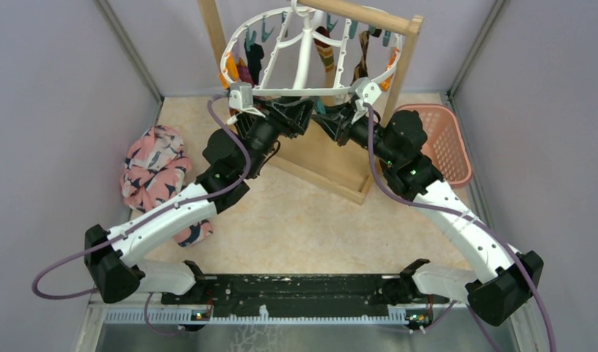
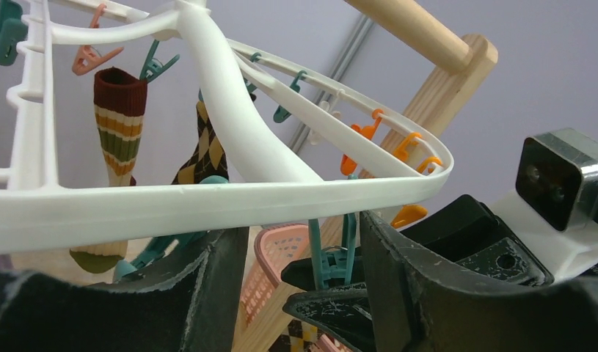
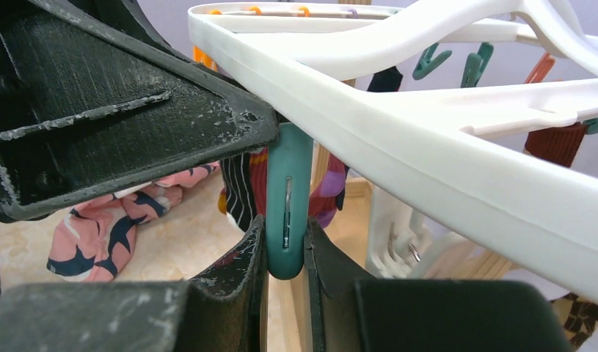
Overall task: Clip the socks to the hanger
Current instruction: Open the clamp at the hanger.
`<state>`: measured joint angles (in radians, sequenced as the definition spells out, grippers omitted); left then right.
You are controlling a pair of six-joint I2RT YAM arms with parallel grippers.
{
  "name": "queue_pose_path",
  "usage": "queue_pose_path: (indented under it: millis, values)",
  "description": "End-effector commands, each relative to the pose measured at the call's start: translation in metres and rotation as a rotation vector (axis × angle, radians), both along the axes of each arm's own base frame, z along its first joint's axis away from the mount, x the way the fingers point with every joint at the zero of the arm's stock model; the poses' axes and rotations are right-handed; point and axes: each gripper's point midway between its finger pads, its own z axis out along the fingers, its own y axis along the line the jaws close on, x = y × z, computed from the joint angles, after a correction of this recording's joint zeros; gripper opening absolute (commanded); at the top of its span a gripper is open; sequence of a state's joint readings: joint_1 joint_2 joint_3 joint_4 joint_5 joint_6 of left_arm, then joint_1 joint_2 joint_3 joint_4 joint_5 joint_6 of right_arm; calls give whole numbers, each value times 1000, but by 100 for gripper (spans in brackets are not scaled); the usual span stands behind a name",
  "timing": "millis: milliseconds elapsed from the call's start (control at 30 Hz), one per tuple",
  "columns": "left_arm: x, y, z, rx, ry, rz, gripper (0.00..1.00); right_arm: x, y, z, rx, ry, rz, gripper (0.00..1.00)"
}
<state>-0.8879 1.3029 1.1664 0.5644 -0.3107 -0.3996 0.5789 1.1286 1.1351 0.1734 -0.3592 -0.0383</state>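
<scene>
- Right fingers: clamped on a teal clip under the hanger rim, apparently squeezing it open.
- Left fingers: apart, flanking that clip from the opposite side, probably ready to feed fabric in. No sock is clearly held.
- Hanger: hooked on the wooden rack at the table's far edge, so the clips dangle free.
- Socks: several hang clipped from the frame.

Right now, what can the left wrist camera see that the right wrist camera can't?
Only the left wrist view: the pink lattice basket and the right arm's wrist camera. Only the right wrist view: the pink bird-print cloth. Both: the white hanger and the teal clip that the right gripper pinches.
</scene>
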Motion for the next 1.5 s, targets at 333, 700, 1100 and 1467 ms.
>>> queue_pose_path:
  millis: [333,700,1100,1467]
  values:
    - [-14,-14,19,-57,-11,-171,64,-16,0,16,6,-58,45,0]
    - [-7,-26,16,-53,8,-217,62,-20,-3,16,10,-56,42,0]
    - [-15,-10,24,-84,-28,-205,58,-16,-1,9,14,-42,37,0]
    - [-12,-11,15,-75,-15,-201,52,-14,1,8,16,-37,42,0]
